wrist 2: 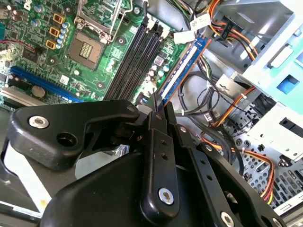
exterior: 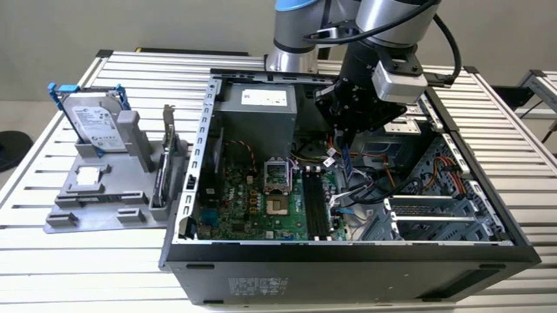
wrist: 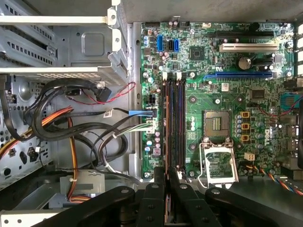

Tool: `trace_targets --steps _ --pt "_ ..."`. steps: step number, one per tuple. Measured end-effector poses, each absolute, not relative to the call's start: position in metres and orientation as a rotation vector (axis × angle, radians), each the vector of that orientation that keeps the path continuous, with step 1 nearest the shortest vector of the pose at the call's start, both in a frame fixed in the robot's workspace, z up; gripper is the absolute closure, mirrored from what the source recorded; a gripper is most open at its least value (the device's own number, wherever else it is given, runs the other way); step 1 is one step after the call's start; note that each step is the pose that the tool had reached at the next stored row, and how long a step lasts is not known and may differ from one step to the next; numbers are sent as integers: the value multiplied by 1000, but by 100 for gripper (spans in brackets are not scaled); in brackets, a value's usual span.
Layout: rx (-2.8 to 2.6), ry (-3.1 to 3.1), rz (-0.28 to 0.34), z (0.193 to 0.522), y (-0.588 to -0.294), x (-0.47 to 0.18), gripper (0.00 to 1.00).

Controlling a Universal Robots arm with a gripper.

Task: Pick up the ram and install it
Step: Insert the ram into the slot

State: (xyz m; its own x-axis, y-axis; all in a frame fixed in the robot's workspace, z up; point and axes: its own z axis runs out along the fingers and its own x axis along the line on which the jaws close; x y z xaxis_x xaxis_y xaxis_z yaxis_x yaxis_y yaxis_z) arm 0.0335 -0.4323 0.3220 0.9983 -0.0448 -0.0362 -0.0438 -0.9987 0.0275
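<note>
My gripper reaches down into the open computer case, over the cable side of the motherboard. It is shut on the ram, a long thin stick with a blue edge that juts out from between the black fingers. In the second wrist view the ram hangs above the board, beside the black memory slots. In the first wrist view the gripper lines up with the memory slot nearest the cables. Whether the ram touches a slot I cannot tell.
Bundles of black, orange and yellow cables lie right beside the slots. The CPU socket sits on their other side. A power supply fills the case's back left corner. On the exterior view's left a grey stand holds a hard drive and a bracketed card.
</note>
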Motion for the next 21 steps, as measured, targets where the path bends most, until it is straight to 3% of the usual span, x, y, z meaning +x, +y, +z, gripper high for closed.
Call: trace_targets --steps 21 --pt "3137 -69 -56 322 -433 32 100"
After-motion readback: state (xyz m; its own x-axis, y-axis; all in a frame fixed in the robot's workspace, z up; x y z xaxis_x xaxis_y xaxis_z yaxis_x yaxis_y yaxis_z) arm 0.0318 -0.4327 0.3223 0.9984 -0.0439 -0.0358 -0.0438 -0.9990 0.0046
